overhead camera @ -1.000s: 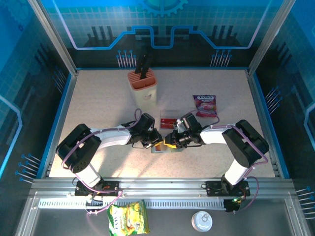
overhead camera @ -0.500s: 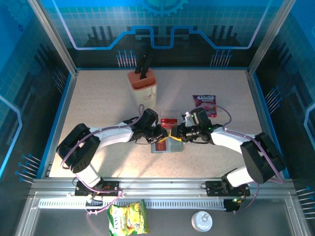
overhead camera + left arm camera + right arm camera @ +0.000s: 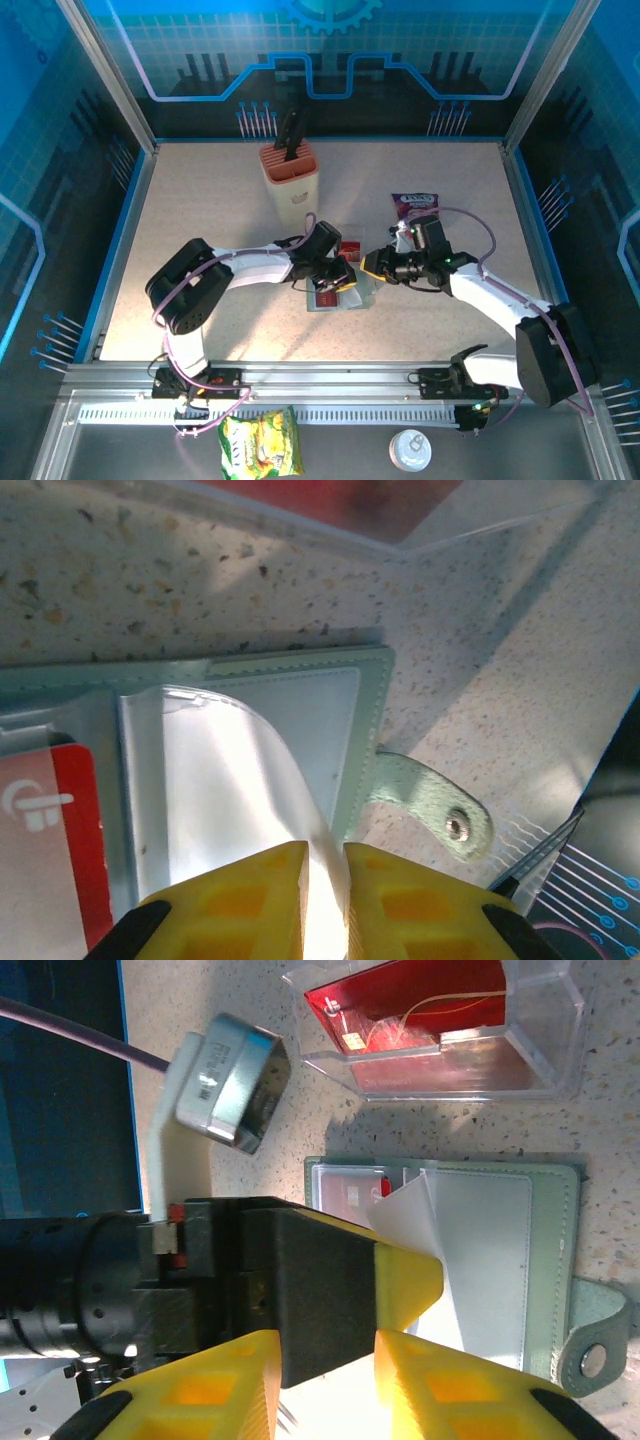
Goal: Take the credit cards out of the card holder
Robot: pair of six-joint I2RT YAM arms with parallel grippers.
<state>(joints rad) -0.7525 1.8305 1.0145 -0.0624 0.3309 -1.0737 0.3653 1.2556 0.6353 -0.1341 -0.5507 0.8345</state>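
L fingers (image 3: 250, 895): you have them pinched nearly closed on the clear flap (image 3: 230, 780) of the holder (image 3: 372, 710); flap curls up off the inner panel. Holder lies open on counter (image 3: 150, 590), snap tab (image 3: 440, 815) sticking out at one side. Red card (image 3: 75, 860) sits in holder pocket beside flap. R fingers (image 3: 450, 1390): spread apart, gripping nothing, near holder. Clear stand (image 3: 540, 1020) w/ red cards (image 3: 420, 1000) just beside holder.
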